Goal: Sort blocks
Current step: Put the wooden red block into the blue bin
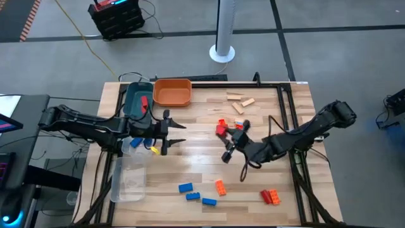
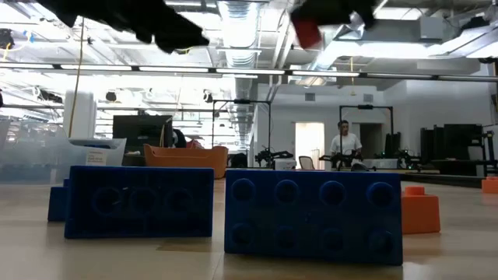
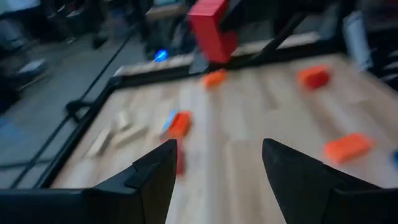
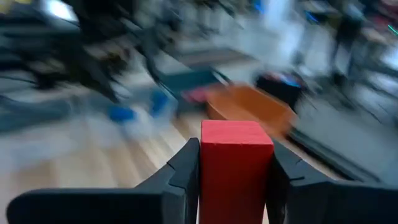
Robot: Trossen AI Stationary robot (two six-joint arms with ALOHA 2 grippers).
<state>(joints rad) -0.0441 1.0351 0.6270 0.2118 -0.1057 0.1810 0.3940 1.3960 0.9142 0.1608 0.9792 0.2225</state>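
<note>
My right gripper [image 4: 235, 180] pinches a small red block [image 4: 236, 168] by its flat sides, likely light, rigid and slick, while my left gripper [image 3: 214, 171] hangs open, empty.

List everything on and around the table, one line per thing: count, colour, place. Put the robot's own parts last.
red block: one, red, held in the right hand above the table's middle
red blocks: a few, red, at the table's middle, with one more in the teal tray
orange blocks: several, orange to red-orange, along the near edge
blue blocks: three, blue, near edge left of centre
wooden blocks: a few, pale tan, far side
orange tray: one, orange, far edge
teal tray: one, teal, left of the orange tray
clear trays: two, clear, left side
person: one, far back in the room
left hand: open, empty, left of centre
right hand: shut on the red block
</note>
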